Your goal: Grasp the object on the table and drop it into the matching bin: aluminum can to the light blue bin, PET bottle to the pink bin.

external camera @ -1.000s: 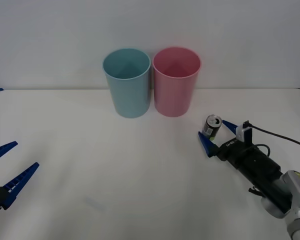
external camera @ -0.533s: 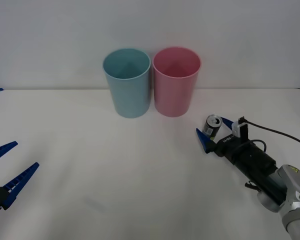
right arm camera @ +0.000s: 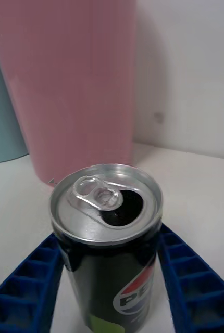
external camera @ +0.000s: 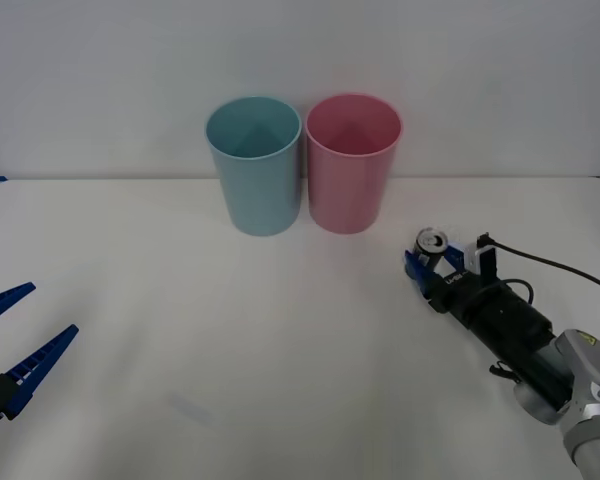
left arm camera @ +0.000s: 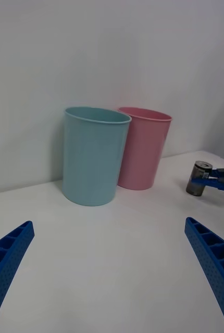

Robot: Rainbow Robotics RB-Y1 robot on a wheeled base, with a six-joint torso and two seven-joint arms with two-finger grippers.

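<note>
The upright can (right arm camera: 108,244) is being gripped on the worktop (external camera: 280,340) by the right gripper (external camera: 435,262), its label half hidden by the blue fingers (right arm camera: 23,291), while the left gripper (external camera: 15,335) is being held wide open.

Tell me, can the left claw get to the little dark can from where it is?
Probably not: the left claw sits open across the white table, and the right claw already grips the small dark aluminum can.
</note>
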